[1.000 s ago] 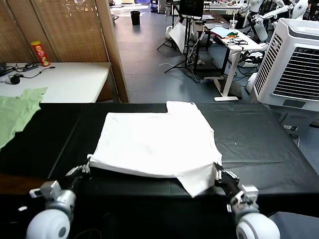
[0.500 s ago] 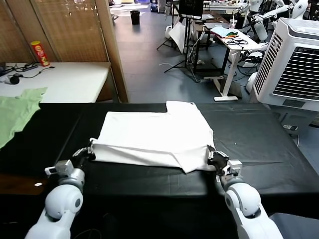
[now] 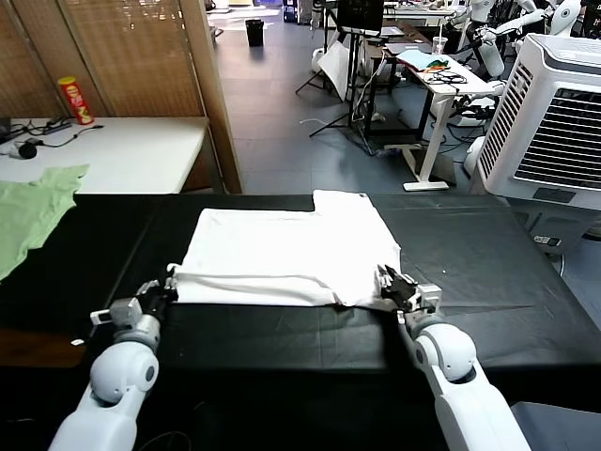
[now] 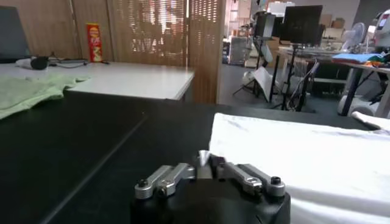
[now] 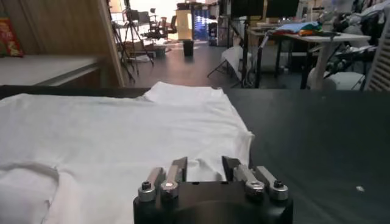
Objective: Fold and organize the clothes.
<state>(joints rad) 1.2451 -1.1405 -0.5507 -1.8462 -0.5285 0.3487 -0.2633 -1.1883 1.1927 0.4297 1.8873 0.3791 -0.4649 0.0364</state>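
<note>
The white T-shirt [image 3: 291, 249] lies plain side up on the black table [image 3: 488, 272], its near part folded back over itself. My left gripper [image 3: 170, 285] is at the near-left corner of the fold. In the left wrist view it [image 4: 204, 163] is partly open, with the white cloth [image 4: 304, 152] to the right of the fingers. My right gripper [image 3: 388, 280] is at the near-right corner. In the right wrist view it [image 5: 204, 170] stands open, with the shirt [image 5: 109, 128] lying between and beyond the fingers.
A light green garment [image 3: 28, 211] lies at the table's far left, also in the left wrist view [image 4: 36, 91]. A white table [image 3: 122, 150] with a red can [image 3: 75, 101] stands behind. A white air cooler [image 3: 554, 113] stands at the right rear.
Both grippers moved away from me over the table, carrying the shirt's near hem. The hanging corner at the right now lies on the table, and the shirt's near edge sits farther in.
</note>
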